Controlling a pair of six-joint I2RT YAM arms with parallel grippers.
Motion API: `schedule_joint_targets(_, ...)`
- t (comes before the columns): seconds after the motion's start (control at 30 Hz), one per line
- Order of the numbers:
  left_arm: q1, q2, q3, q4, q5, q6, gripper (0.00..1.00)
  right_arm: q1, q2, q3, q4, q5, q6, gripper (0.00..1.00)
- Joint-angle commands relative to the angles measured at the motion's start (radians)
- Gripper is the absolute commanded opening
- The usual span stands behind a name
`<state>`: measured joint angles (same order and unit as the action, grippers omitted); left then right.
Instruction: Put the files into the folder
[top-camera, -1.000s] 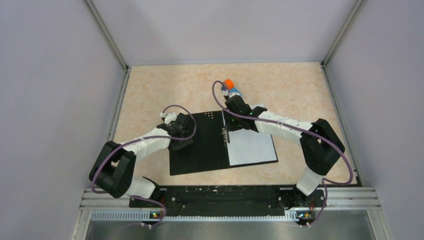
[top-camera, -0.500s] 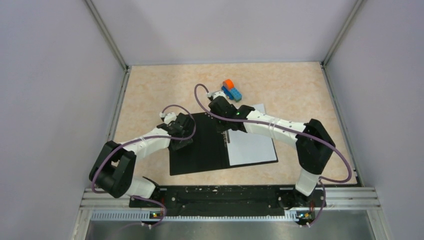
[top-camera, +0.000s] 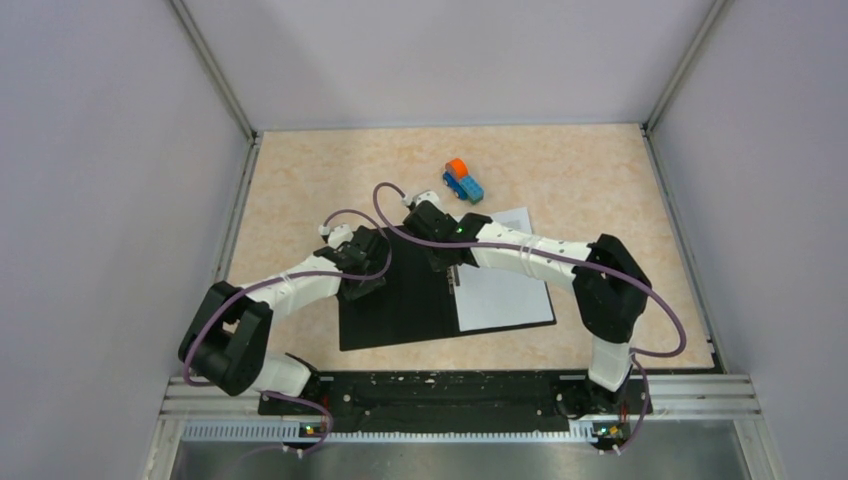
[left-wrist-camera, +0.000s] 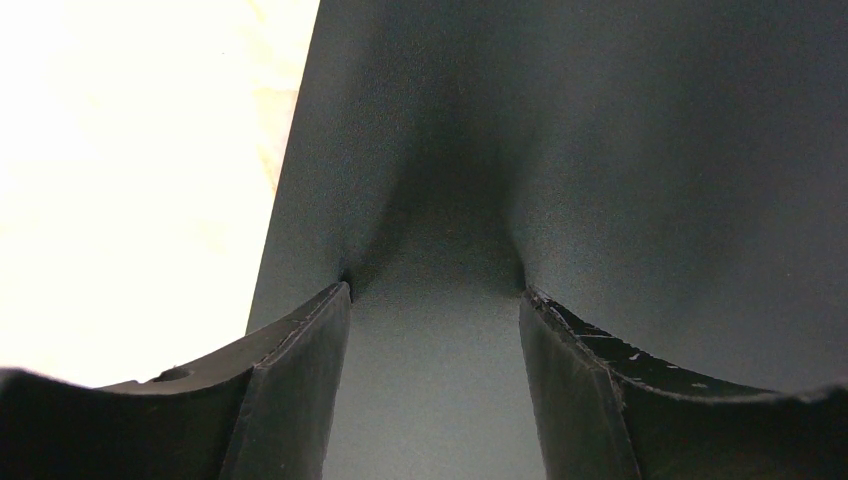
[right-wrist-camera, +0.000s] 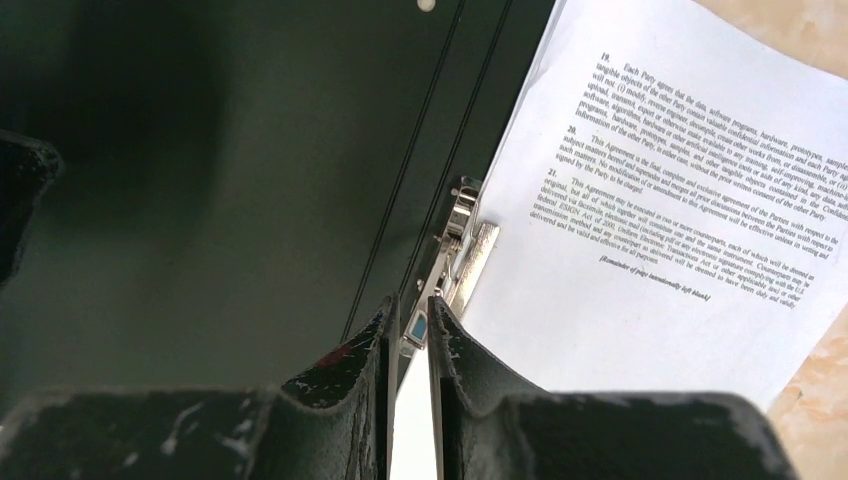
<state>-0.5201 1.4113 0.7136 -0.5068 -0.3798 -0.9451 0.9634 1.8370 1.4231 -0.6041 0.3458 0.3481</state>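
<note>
Two views tell what the overhead one cannot. The right wrist camera shows printed paragraphs on the white paper sheets (right-wrist-camera: 690, 190), which look plain from above (top-camera: 505, 295). It also shows the right gripper (right-wrist-camera: 410, 318) closed to a thin slit, with the near end of the shiny metal clip strip (right-wrist-camera: 458, 245) at that slit; I cannot tell whether it is pinched. The left wrist camera shows the left gripper (left-wrist-camera: 435, 292) spread wide, fingertips pressed on the flat rectangular folder (left-wrist-camera: 600, 150) near its left edge, nothing between them.

That folder (top-camera: 395, 300) lies open, black inside up, on the beige table (top-camera: 300, 180). The sheets cover its right half, beside the clip.

Counted: one folder, one paper stack, one small blue-and-orange toy truck (top-camera: 463, 181), lying apart.
</note>
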Motion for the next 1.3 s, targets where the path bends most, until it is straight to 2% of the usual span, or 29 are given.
schedule_joint_targets(0.0, -0.004, 0.028, -0.020, 0.013, 0.014, -0.031, 0.67, 0.021, 0.015, 0.042, -0.021, 0.037, -0.015, 0.16)
schedule_joint_targets(0.77, -0.003, 0.065, -0.027, 0.018, 0.046, -0.076, 0.68, 0.031, 0.028, 0.022, -0.029, 0.024, -0.030, 0.15)
schedule_joint_targets(1.27, 0.005, 0.106, -0.022, -0.023, 0.057, -0.163, 0.69, 0.030, -0.016, -0.047, -0.027, 0.033, -0.003, 0.06)
